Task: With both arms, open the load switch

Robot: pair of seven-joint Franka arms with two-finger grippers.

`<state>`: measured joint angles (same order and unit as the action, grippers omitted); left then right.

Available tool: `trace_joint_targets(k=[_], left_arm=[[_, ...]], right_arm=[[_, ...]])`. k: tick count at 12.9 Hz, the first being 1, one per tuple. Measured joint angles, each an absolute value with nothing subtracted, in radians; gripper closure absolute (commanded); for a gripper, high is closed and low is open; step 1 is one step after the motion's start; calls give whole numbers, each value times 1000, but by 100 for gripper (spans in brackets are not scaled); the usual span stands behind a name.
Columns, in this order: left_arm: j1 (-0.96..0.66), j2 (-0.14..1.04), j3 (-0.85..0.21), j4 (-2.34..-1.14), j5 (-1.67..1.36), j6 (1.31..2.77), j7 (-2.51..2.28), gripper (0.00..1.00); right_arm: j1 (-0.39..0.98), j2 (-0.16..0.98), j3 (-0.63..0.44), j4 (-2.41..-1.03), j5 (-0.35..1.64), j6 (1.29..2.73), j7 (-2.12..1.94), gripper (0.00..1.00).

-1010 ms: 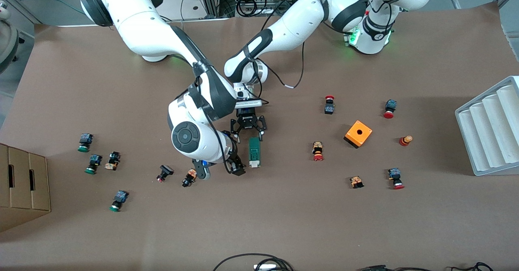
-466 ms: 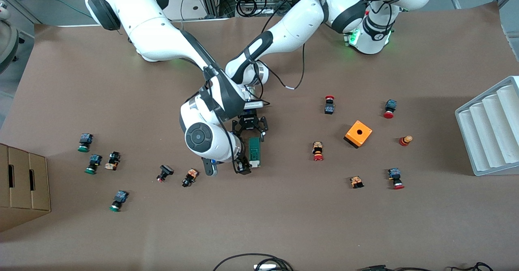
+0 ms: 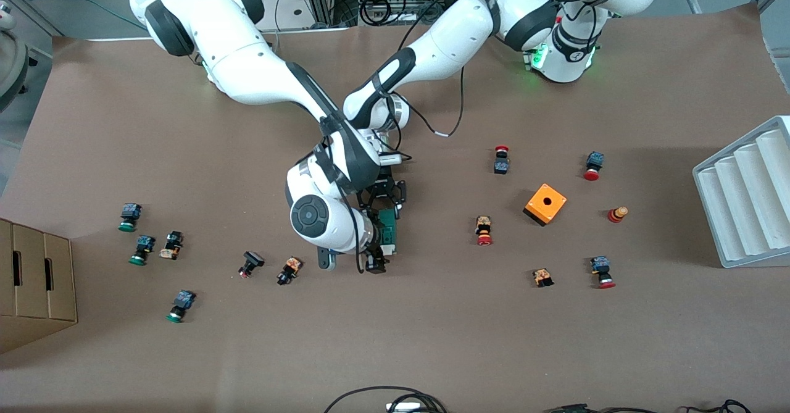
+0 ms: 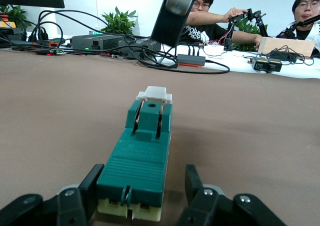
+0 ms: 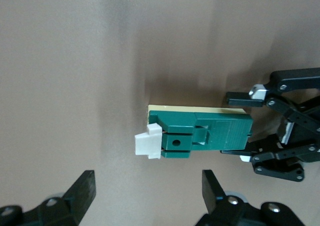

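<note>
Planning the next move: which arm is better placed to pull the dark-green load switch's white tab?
Right, probably. The right gripper hangs open over the white sliding tab of the dark-green rectangular load switch; the left gripper brackets its untabbed end.

The table (image 3: 432,339) has a brown top. On it lie a green load switch (image 3: 389,231) near the middle, an orange box (image 3: 545,204), and many little red and green buttons. A cardboard box (image 3: 34,283) sits at the edge by the right arm's end, a white tray (image 3: 750,197) at the other edge

You get even, bright overhead light across the brown table (image 3: 185,351), with soft shadows under the arms. The right wrist view looks soft and smeared around the green switch (image 5: 200,134); its shadow blurs.
</note>
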<state>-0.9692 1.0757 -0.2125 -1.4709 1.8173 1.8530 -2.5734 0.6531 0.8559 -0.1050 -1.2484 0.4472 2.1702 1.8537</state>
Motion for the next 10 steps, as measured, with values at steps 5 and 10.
trace_joint_targets(k=[5,10], left_arm=[[-965,1076,-214,-1477,1813,1839,-2575,44],[-963,1076,-215,-1475,1815,1842,-2575,42]], right_arm=[[654,881,-106,-1248,451,2216,1868,15],[654,910,-106,-1247,451,2255,1882,26]])
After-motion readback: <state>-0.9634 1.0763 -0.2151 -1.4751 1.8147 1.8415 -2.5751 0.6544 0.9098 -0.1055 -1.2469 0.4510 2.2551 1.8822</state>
